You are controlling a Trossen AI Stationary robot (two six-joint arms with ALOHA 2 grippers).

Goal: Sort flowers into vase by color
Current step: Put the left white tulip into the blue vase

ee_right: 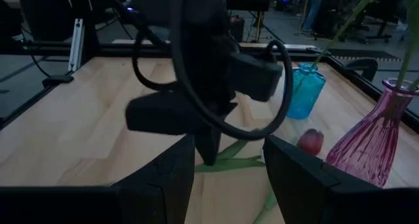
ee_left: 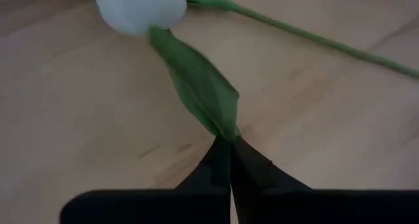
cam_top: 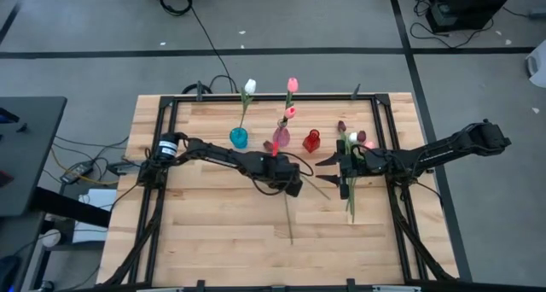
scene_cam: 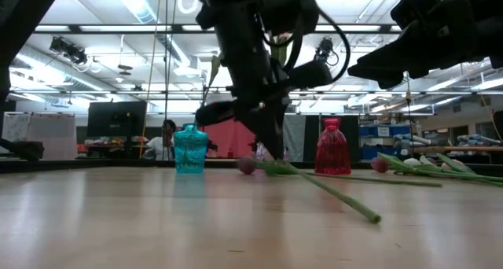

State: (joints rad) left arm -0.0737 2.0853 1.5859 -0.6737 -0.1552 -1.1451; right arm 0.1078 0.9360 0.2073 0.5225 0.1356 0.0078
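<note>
Okay, quick rundown of the table:

Left gripper: sitting low near the middle of the high view, fingers pressed together and pinching the tip of a green leaf on the wooden table.

What it's pinching: the leaf is leading up to a white tulip lying in the upper left of the left wrist view; another stem is running across the upper right there.

Right gripper: hanging just right of center in the high view, jaws part open and holding nothing; in the right wrist view they're framing the left arm.

Loose flowers: a small bunch is lying flat right of center, under the right arm, heads toward the top of the frame.

Blue vase: standing upper center-left, holding one white flower.

Pink vase: sitting just right of the blue one, holding pink flowers.

Red vase: standing right of the pink one, can't tell if anything's in it.

Dark red head: lying on the wood beside the pink vase in the right wrist view.
</note>
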